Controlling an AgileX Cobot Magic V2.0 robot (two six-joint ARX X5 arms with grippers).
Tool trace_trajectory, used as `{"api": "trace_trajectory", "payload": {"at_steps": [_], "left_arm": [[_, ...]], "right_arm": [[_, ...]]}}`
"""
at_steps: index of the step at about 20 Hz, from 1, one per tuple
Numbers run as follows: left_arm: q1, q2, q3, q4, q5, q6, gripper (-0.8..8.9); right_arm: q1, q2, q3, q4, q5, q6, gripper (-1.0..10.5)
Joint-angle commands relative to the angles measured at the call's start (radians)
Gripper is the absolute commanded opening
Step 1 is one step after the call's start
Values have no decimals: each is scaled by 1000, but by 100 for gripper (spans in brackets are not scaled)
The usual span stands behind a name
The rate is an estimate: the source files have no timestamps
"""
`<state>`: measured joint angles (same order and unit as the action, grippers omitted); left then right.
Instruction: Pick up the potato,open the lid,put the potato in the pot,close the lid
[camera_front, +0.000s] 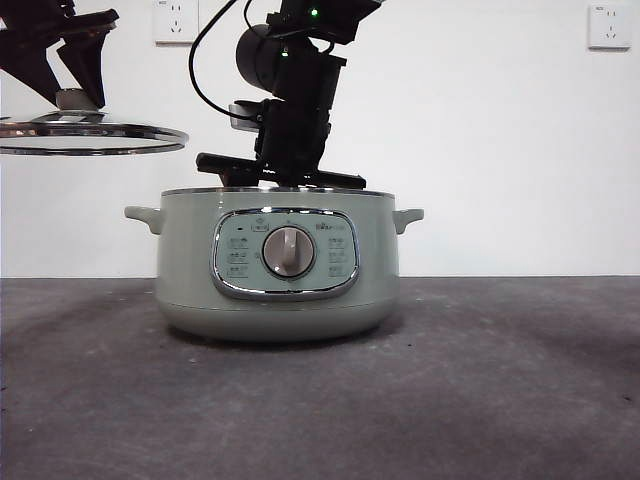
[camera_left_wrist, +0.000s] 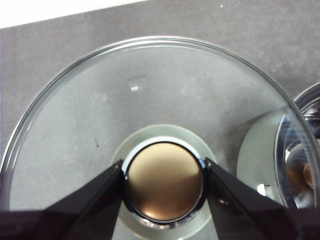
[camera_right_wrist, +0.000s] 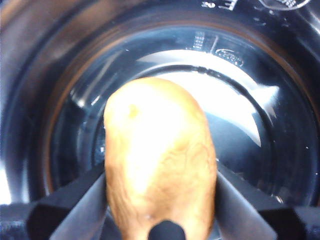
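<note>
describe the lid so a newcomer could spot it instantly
Start at the sage-green pot mid-table, then look up and to its left in the front view. There the left gripper holds the lid level in the air by its knob. It is the only clear glass disc, steel-rimmed.

low front view, two downward wrist views

The left gripper (camera_front: 62, 95) is held up high at the left side, with its two black jaws pressed tight on the lid's knob (camera_left_wrist: 164, 186). The right arm comes down from the top in the middle, and the right gripper (camera_right_wrist: 161, 200) points down into the pot (camera_front: 280, 270), its jaws squeezing the potato (camera_right_wrist: 157, 160)
</note>
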<state>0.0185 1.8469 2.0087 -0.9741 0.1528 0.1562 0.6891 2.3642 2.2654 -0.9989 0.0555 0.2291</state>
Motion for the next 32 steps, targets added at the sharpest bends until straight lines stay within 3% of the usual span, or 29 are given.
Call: {"api": "trace_trajectory", "payload": {"at_steps": [1,9,13,14,15,16,21,26,29,32], "left_arm": [[-13,-26,15,31,12,1,-9],[-80,-26,15,28,12,-26,-9],[-146,-26,15,11,11,-50,-9],[-169,-26,15,11,11,-55,-9],[-195,-26,15,11,11,-61,-9],[-221,-26,15,13,11,-74,-9],[-348,-23,14,14,4,-83,-9],[-442,-11,14,10,4,-89,-9],[-486,4,14,4,4,-90,-9],[-512,29,14,0,1,-95,-9]], "right_arm": [[7,10,2,3,4,11,414],[19,-89,3,-37,42,6,445],[32,-284,3,-257,238,-62,415],[32,-328,3,-295,260,-79,284],[32,-371,3,-338,260,-94,85],[32,-412,2,-379,262,-108,-13],[90,-636,-4,-382,189,-125,-3],[225,-827,-17,-383,82,-124,-3],[325,-927,-64,-383,105,-96,-3],[381,-1018,-195,-383,211,-51,-3]]}}
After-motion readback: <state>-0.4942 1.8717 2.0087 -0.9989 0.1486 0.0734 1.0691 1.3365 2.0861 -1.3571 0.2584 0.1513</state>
